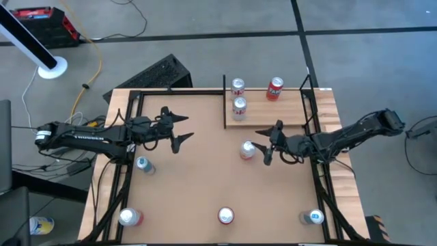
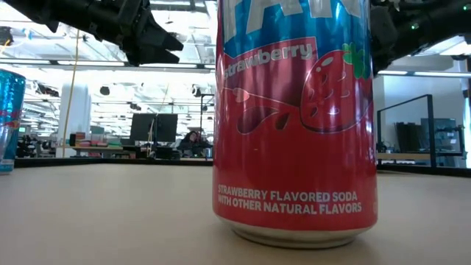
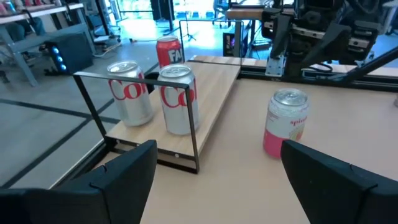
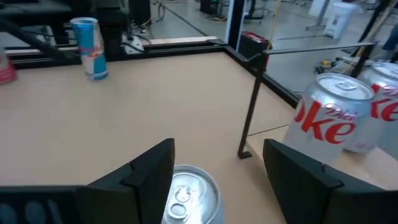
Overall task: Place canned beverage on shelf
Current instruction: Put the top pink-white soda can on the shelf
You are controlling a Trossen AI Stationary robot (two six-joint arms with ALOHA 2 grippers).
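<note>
Right gripper [image 1: 263,143] poised over pink-sided aluminium can [image 1: 248,150] standing just off the pale wood plank shelf [image 1: 290,113], fingers apart, nothing held. Advisable: descend straight, centre can between fingers, close on mid-body, lift clear of black post. Left gripper [image 1: 179,130] waiting well away from shelf, fingers apart.

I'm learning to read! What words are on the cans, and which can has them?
"Strawberry" and "STRAWBERRY FLAVORED SODA WITH OTHER NATURAL FLAVORS": red soda can close to the low camera.
"Diet" and "oke", partly cut off: silver can on the shelf.
"FA", cut off: red can on the shelf.
Pink can and blue can: print too blurred to read.
</note>
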